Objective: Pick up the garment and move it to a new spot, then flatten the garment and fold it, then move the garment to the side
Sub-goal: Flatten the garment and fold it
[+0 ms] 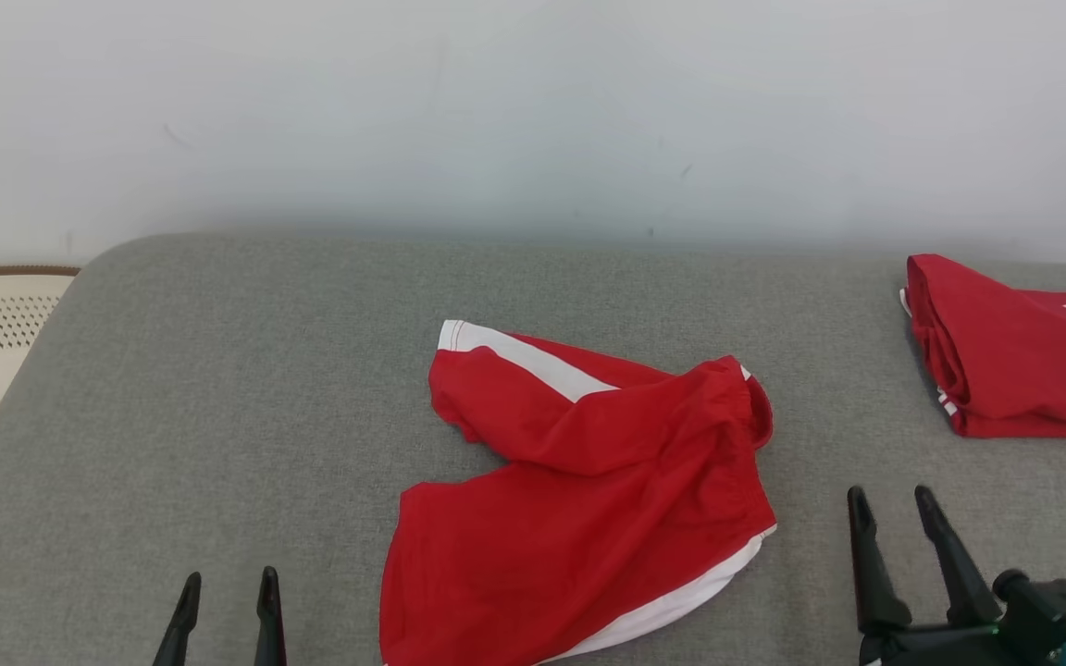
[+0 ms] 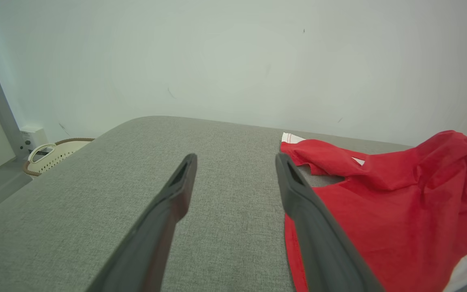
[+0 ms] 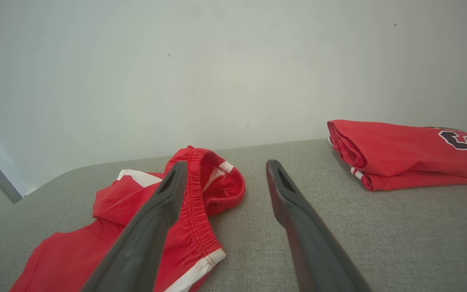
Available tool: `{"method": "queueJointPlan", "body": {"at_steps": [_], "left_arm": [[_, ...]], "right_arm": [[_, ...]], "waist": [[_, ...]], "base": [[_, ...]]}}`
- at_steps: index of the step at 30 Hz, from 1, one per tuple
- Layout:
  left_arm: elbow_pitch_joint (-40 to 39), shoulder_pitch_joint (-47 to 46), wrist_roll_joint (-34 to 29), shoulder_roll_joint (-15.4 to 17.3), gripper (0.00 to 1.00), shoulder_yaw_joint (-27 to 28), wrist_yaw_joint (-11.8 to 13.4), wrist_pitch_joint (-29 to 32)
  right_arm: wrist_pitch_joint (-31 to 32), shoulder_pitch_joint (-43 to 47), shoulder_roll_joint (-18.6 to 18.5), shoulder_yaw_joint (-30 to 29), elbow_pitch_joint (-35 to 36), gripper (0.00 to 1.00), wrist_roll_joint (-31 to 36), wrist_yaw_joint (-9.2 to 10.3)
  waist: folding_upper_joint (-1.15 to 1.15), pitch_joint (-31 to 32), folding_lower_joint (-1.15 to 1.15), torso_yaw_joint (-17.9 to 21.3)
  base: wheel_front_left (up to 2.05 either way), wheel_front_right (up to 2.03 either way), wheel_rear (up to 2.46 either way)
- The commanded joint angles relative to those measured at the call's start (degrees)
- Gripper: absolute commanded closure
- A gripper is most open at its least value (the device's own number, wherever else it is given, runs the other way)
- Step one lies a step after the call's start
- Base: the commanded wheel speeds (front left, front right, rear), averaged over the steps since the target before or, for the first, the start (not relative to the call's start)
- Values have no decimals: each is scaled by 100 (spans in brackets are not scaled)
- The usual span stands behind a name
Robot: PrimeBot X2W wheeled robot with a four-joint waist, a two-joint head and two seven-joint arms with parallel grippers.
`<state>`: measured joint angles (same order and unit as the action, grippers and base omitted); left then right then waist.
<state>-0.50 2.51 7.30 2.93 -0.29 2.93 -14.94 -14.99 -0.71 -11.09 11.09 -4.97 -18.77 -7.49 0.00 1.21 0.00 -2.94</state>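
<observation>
My left hand (image 1: 229, 575) and right hand (image 1: 889, 492) hang apart, empty; the shorts (image 1: 588, 481) lie crumpled, every step ahead.

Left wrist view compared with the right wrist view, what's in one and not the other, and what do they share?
Left wrist's extra: a perforated cream basket off the corner of the grey surface, and the open left hand. Right wrist's extra: a folded red jersey and the open right hand. Shared: the crumpled red shorts on the grey surface, and the pale wall.
</observation>
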Motion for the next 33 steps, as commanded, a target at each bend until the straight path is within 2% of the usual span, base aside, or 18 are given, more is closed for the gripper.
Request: {"method": "queueJointPlan", "body": {"at_steps": [1,19,33], "left_arm": [[15,110,-113,7,0,2,-59,-33],[148,-36,-322,25,0,-50,-143,-33],[236,-124,-331,16,0,-60,-193,-33]], "right_arm": [[-20,129,36,37,5,0,130,-1],[-19,59,100,167,-147,0,532,-2],[-18,46,114,220,-234,0,534,-1]], "waist": [[0,37,0,45],[0,2,0,372],[0,-20,0,332]], "base": [[0,0,0],[0,0,0],[0,0,0]]}}
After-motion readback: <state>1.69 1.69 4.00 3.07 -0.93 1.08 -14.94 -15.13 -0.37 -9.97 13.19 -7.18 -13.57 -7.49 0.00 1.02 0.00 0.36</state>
